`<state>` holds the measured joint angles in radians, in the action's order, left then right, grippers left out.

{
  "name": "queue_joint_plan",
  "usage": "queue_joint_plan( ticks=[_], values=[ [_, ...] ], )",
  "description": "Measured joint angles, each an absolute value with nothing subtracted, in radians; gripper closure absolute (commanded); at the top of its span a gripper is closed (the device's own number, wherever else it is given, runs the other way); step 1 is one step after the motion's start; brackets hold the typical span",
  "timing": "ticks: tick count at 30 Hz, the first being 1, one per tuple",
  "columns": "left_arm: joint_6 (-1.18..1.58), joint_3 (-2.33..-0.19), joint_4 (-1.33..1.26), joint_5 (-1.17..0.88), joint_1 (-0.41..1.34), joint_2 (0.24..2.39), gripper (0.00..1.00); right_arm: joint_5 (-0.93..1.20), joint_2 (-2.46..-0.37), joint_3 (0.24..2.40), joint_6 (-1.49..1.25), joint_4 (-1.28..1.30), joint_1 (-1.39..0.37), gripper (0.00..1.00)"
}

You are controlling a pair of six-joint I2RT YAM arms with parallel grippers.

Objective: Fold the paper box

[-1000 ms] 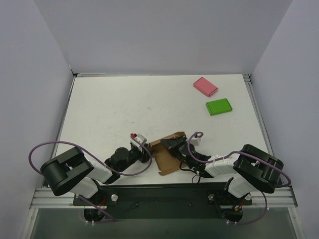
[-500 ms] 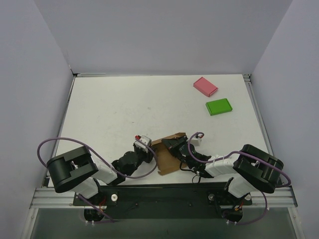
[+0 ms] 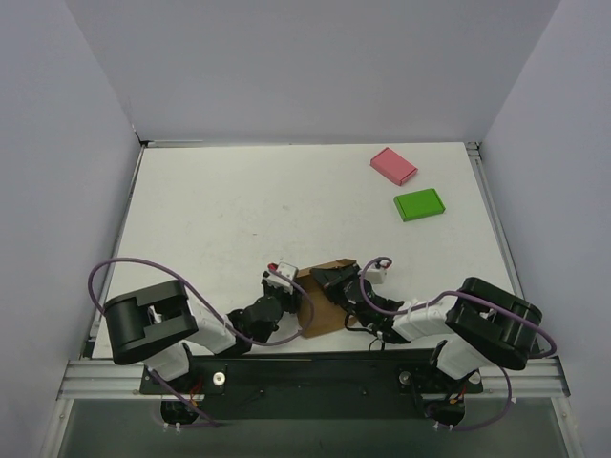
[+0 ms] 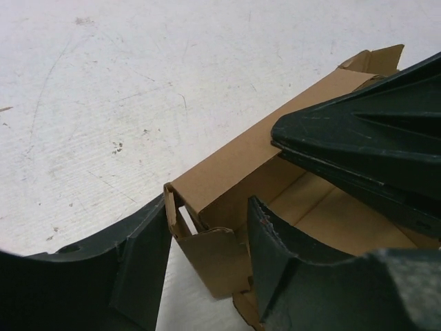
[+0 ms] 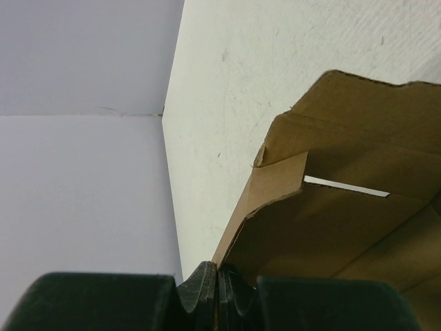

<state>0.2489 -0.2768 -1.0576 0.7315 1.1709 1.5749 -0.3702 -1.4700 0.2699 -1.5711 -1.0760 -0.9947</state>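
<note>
Paper box (image 4: 262, 148) wall pinched by right claw (image 5: 218, 279); left claw (image 4: 207, 231) spread astride its flap (image 4: 215, 261)

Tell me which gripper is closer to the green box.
Right. The right gripper clamps the paper box's back wall, the green box beyond it to the right; the left gripper is at the box's left edge, farther off.

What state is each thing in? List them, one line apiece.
paper box: partly folded, one side wall raised, corner flap not tucked in.
left claw: open, fingers astride the paper box's corner flap.
right claw: shut on the paper box's edge.
pink flat box: closed, lying flat.
green flat box: closed, lying flat.
</note>
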Motion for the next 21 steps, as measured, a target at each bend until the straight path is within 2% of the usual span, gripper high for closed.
queue_joint_plan(
  ticks=[2,11,16,21],
  values=[
    [0.241,-0.256,-1.057,0.7,1.171,1.551,0.35,-0.363,-1.465,0.266,-1.571,-1.073,-1.003,1.0],
    [0.205,-0.174,-0.978,0.501,1.156,1.305,0.26,-0.348,-1.404,0.253,-1.563,-1.018,-1.016,1.0],
    [0.22,-0.088,-0.901,0.35,1.106,1.088,0.27,-0.349,-1.393,0.253,-1.557,-1.001,-1.016,1.0],
    [0.249,-0.043,-0.784,0.255,1.034,0.891,0.36,-0.35,-1.393,0.253,-1.551,-0.999,-1.016,1.0]
  ],
)
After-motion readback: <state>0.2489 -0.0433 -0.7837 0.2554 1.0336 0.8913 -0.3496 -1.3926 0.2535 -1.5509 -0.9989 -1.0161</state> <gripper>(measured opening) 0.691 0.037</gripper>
